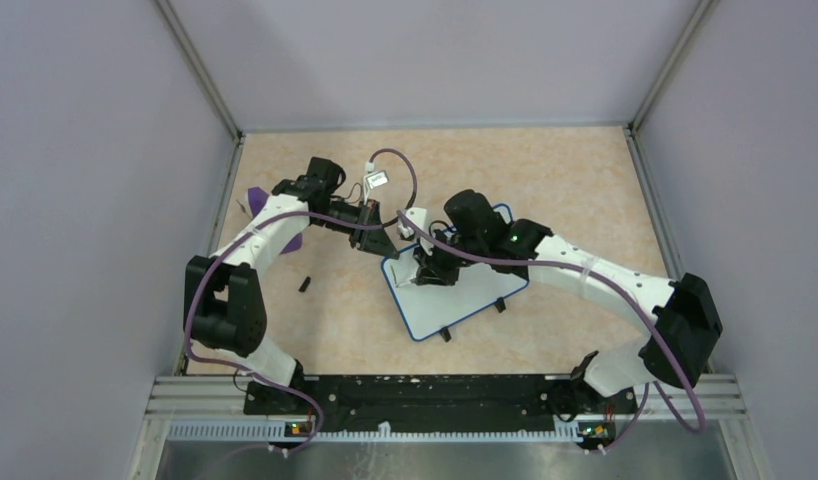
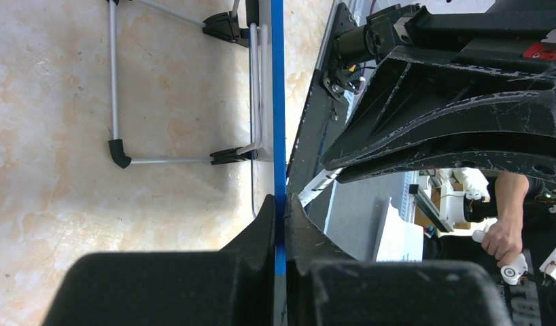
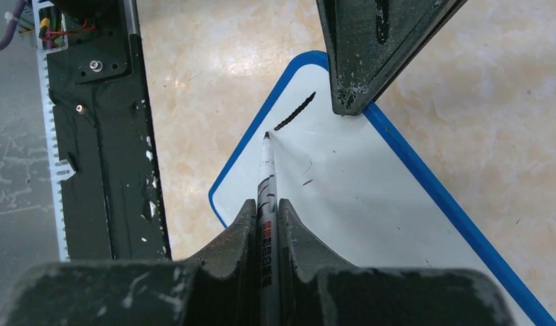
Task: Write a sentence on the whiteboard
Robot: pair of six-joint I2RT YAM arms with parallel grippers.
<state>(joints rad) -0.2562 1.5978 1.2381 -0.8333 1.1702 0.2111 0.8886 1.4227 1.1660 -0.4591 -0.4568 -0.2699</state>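
Whiteboard (image 1: 455, 300) and marker (image 3: 267, 183) were each held by one arm. The whiteboard sat near the middle of the worktop (image 1: 585, 180), turned at an angle, with its two small feet toward the arm bases. The left fingers (image 2: 258, 231) were clenched on its thin blue frame at the far left corner, apparently steadying it. The right fingers (image 3: 241, 231) were clamped around the marker's barrel, with the tip pointing down at the white surface near that same corner.

Of the sentence, only one short black stroke (image 3: 294, 112) showed, slanting just beyond the marker tip, plus a couple of faint specks lower on the board. The tip sat right at the near end of the stroke, but I could not tell whether it was touching the surface or just above it. No whole letter could be read.

By that evidence the task was at its very start, with the board secured, the pen in hand and the first mark down. Nearly all of the lettering remained to be written, and most of the surface was bare.

A small black piece (image 1: 305, 284), possibly the cap, lay on the worktop to the left, well apart from the board. A purple piece (image 1: 253, 198) showed partly behind the left arm.
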